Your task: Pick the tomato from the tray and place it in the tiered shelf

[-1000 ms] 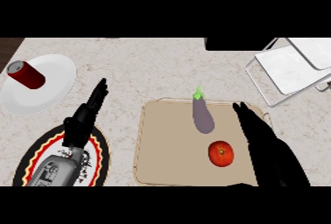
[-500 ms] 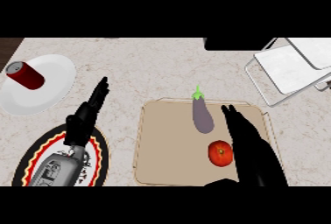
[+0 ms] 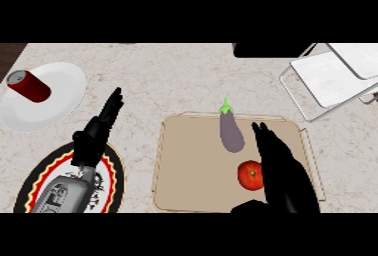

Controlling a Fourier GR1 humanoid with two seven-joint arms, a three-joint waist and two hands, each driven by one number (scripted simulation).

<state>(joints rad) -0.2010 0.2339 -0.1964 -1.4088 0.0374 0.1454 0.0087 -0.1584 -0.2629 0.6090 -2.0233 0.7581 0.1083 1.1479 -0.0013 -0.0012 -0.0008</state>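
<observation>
The tomato [image 3: 251,175] is a small round red fruit with a darker dimple on its top, lying on the near right part of the tan tray [image 3: 192,170], whose raised rim runs round a flat floor. Just beyond it, toward the far side of the tray, lies a purple eggplant [image 3: 232,132] with a green stem pointing away; the two are near each other but apart. The right hand [image 3: 279,165] comes in from the near edge over the right part of the tray, just right of the tomato, its fingers straight and spread forward and its thumb low near the near edge, so the tomato sits between thumb and fingers with nothing curled round it; whether the hand touches it cannot be told. The left hand [image 3: 96,132] is at the left, fingers straight and held close together, pointing away over the speckled surface [image 3: 170,75], its wrist above a black plate [image 3: 111,175] with a red and yellow rim. At the far left a white plate [image 3: 55,97] carries a red can [image 3: 29,86] standing upright. At the far right stands the tiered shelf [image 3: 332,77], white panels in a thin wire frame, close to the tray.
</observation>
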